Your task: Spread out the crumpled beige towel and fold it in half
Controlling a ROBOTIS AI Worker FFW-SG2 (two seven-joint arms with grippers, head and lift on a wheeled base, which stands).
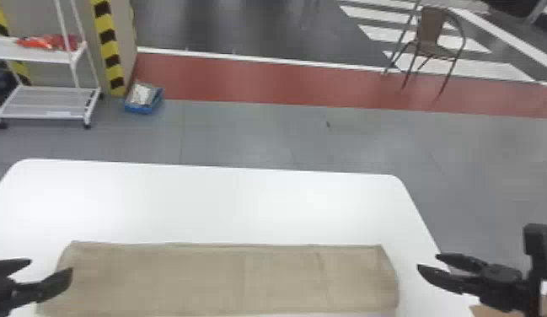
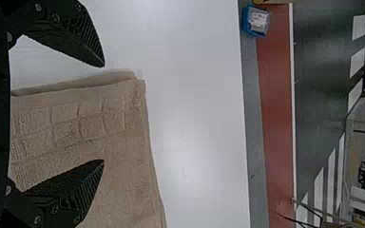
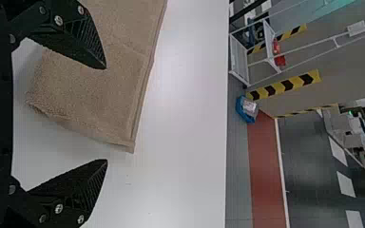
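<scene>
1. Now, the beige towel lies at the near side of the white table, as a long flat band from left to right. It looks spread and doubled, so I judge that the fold is mostly made and only the tidying is left.
2. At the towel's left end, the layers do not meet quite exactly; at the right end, the border is a little wavy.
3. The left gripper is at this left end, its fingers wide apart, with nothing held between them.
4. The right gripper is to the right of the towel, also with fingers well parted, and it holds nothing.
5. For doing this step well, it is better to press lightly with finger sides and smooth from the middle outward. If some layer needs correction, pinch only this one and pull it gently, because a strong pull can open the fold.
6. Afterwards, both grippers should lift straight up before going aside, so no finger catches the cloth.
</scene>
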